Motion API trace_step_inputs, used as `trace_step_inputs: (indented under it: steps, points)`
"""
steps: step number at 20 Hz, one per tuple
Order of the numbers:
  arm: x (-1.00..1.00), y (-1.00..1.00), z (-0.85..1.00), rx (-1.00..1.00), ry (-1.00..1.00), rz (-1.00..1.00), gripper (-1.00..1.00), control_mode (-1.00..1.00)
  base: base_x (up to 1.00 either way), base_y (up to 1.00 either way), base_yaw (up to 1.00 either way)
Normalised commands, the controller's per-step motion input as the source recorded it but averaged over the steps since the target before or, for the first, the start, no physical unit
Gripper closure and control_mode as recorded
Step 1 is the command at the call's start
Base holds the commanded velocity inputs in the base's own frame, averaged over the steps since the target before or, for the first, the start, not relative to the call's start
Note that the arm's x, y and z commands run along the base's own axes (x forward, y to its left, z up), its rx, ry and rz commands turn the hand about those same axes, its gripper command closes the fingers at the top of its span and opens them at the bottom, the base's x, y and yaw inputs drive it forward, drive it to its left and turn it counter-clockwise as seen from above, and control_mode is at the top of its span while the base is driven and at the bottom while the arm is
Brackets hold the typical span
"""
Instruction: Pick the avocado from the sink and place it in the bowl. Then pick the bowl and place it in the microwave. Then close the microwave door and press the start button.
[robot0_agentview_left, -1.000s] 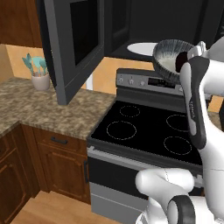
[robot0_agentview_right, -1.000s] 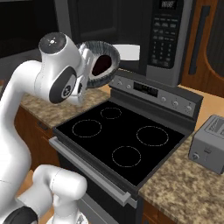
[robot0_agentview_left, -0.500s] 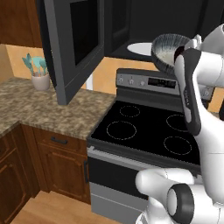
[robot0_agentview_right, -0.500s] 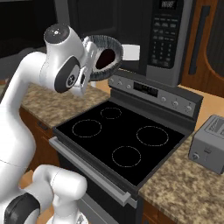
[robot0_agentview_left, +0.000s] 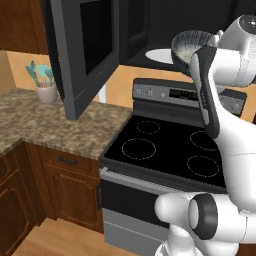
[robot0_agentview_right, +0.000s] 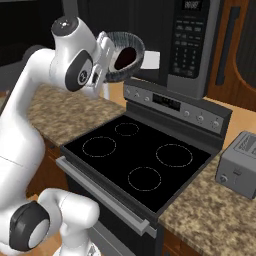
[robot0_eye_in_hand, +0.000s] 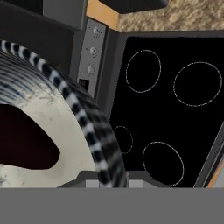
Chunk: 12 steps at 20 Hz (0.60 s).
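Your claw (robot0_agentview_right: 111, 52) is clamped on the rim of the bowl (robot0_agentview_right: 123, 49), holding it tilted in the air in front of the open microwave (robot0_agentview_right: 165, 35). The avocado (robot0_eye_in_hand: 24, 142) lies inside the bowl, a dark mass against the pale speckled inside. At 6 o'clock beneath the bowl sits the stove (robot0_agentview_right: 137, 160). In the left base view the microwave door (robot0_agentview_left: 85, 50) stands swung wide at 9 o'clock, with the white turntable plate (robot0_agentview_left: 159, 55) just beside the bowl. A toaster (robot0_agentview_right: 239, 164) rests on the counter (robot0_agentview_right: 210, 210) at 4 o'clock.

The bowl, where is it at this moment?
The bowl is held up in the pincer above the back of the stove, just before the open microwave; the avocado lies inside it.
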Motion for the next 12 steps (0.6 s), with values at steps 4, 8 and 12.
trace_step_inputs:
  steps: [4,8,12]
  points:
    - [0.60,0.00,0.03,0.00,0.00,-0.03,1.00,-1.00,0.00,0.00,0.00]
    - [0.59,-0.05,0.04,0.00,0.00,0.00,1.00,-1.00,0.00,0.00,0.00]
    - [0.63,-0.13,0.03,0.00,0.03,0.00,1.00,-1.00,0.00,0.00,0.00]
